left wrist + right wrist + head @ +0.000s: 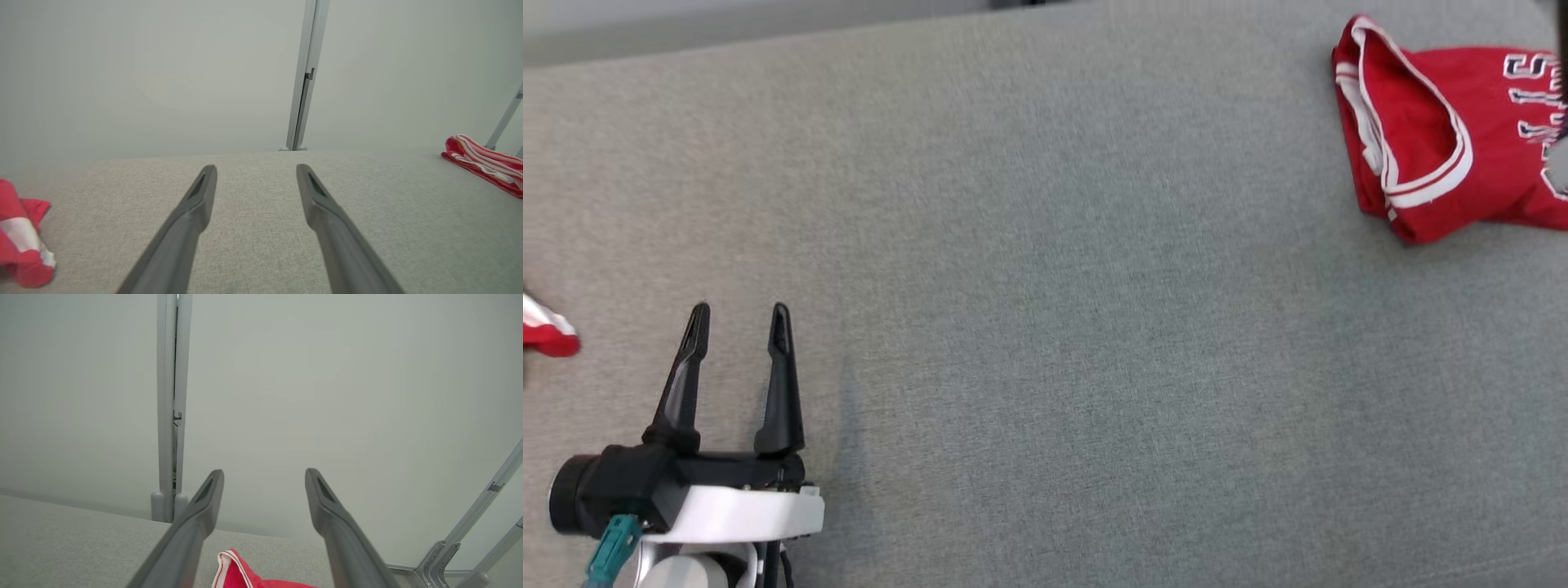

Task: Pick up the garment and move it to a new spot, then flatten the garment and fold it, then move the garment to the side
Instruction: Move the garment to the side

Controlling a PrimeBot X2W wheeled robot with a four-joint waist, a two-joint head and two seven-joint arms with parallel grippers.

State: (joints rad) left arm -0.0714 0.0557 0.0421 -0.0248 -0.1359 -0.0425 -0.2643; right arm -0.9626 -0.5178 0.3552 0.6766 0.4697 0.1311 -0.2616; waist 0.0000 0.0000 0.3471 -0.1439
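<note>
Head view: red garment (1486, 106) lies folded at far right of grey fabric surface (1045, 327), well apart from our left gripper (739, 310), fingers spread, empty (second red cloth (547, 336) near it, at left edge). Our right gripper (264, 473) hangs above garment, fingers apart, nothing between.

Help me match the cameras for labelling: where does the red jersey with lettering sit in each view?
Head view: red jersey lies at the top right, cut off by the right edge.
Left wrist view: red jersey lies at the far right edge, seen side-on.
Right wrist view: red jersey is at the bottom centre, low between the fingers.
Shared landmark: the grey fabric surface beneath it.
</note>
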